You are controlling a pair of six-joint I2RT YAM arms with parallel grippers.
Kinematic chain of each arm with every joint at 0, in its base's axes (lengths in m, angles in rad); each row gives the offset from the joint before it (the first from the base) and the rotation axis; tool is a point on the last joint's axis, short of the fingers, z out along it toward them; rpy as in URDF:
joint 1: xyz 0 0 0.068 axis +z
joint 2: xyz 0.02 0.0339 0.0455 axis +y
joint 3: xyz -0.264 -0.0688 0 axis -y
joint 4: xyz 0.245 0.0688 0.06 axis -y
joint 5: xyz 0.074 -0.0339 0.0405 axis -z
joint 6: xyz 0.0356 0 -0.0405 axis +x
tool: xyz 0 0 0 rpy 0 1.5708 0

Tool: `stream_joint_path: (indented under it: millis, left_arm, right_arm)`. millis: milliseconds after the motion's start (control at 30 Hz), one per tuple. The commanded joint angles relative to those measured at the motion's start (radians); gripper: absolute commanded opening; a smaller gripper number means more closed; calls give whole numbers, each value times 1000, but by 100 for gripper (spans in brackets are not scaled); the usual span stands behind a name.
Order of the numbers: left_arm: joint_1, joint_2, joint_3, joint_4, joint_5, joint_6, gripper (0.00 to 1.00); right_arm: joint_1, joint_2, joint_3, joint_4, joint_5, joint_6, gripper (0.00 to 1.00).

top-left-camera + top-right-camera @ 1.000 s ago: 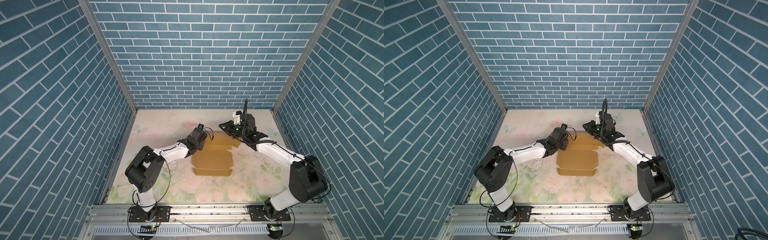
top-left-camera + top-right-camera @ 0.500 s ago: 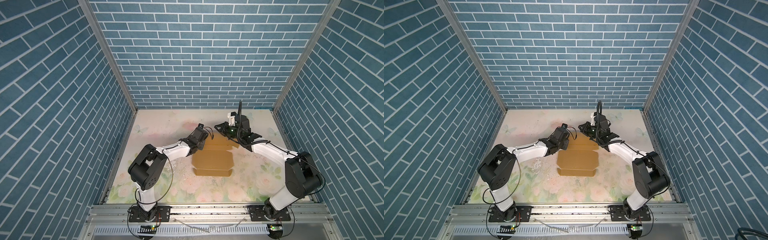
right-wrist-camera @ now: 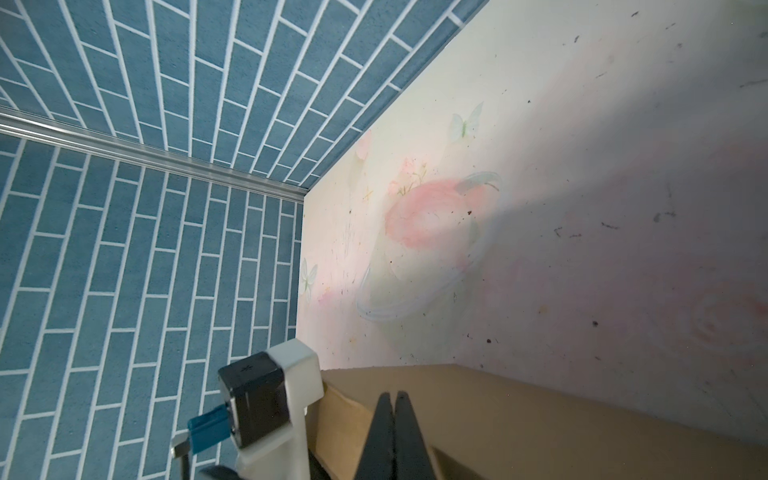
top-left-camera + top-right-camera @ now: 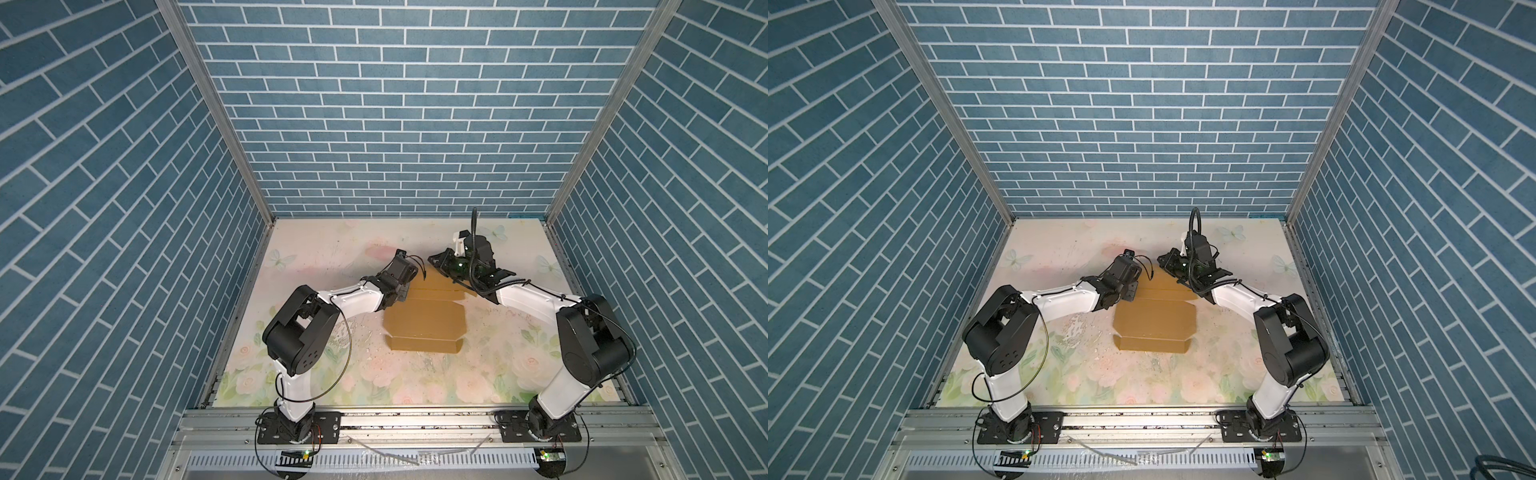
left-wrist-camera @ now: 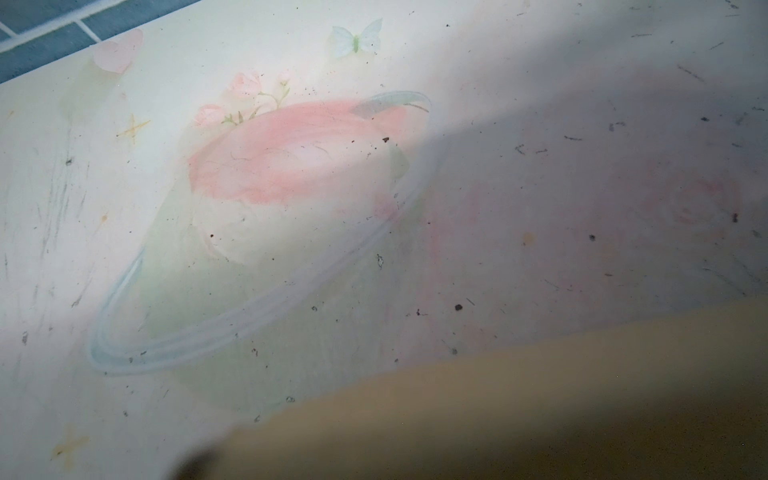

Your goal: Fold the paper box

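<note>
the right tool (image 3: 393, 395) is showing its two black fingers (image 3: 409, 432) pressed flat together, fully closed, and it is not gripping anything that can be seen. the fingertips are lying over the far edge of the paper box (image 3: 540, 424); whether they are touching the cardboard cannot be told. in a top view this tool is reaching in from the right, over the box's far right corner. the left tool (image 4: 404, 294) is sitting low against the box's far left edge, its fingers hidden under the wrist, so how far it is open and whether it is holding the cardboard cannot be told. its wrist camera is catching only a blurred brown stretch of the box. the plain brown box is lying near the middle of the bench (image 4: 332, 249), between the two arms. its large panel is lying flat, with a narrow strip along the near edge and smaller far panels running under both tools. the bench is carrying a pale floral print, and blue brick walls (image 4: 395, 104) are enclosing it on three sides.
</note>
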Motion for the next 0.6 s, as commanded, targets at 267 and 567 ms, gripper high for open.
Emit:
stream_joint_path:
  millis: [267, 567]
  left_arm:
    - [4, 55, 55, -16, -40, -42, 19]
    - [4, 40, 35, -16, -83, -58, 6]
  right_arm:
    - [5, 18, -34, 33, 13, 21, 5]
    - [5, 6, -19, 25, 12, 17, 6]
